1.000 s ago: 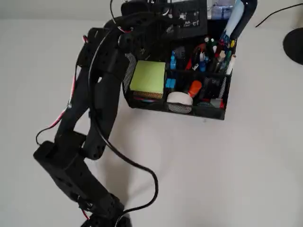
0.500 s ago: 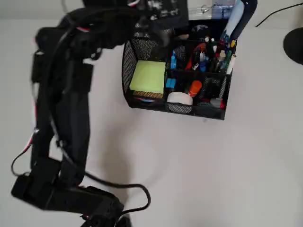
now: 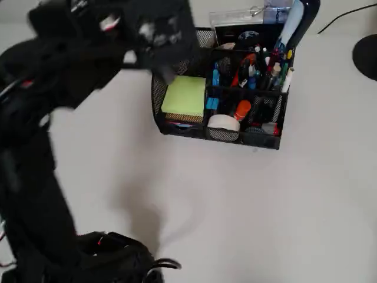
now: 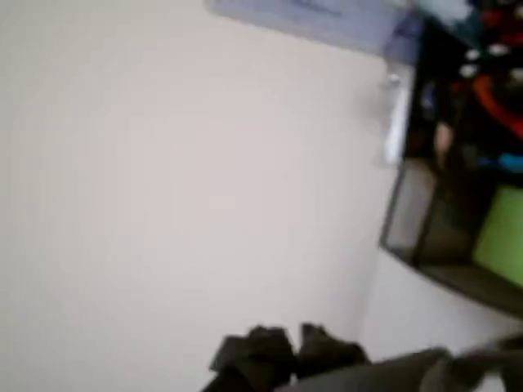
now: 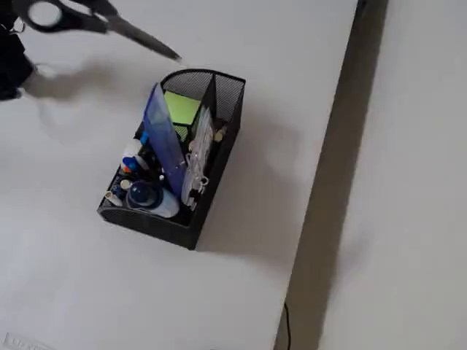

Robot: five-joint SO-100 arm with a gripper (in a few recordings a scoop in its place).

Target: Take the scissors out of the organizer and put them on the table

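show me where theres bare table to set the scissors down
The table is bare in front of the organizer and to its right in the overhead view. The patch left of it sits under the arm. The scissors hang above that side.

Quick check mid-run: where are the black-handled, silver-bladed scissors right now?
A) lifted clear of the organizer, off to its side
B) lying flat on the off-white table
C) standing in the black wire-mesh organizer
A: in the fixed view the black-handled, silver-bladed scissors hang in the air beside the black wire-mesh organizer, their shadow falling on the off-white table below.
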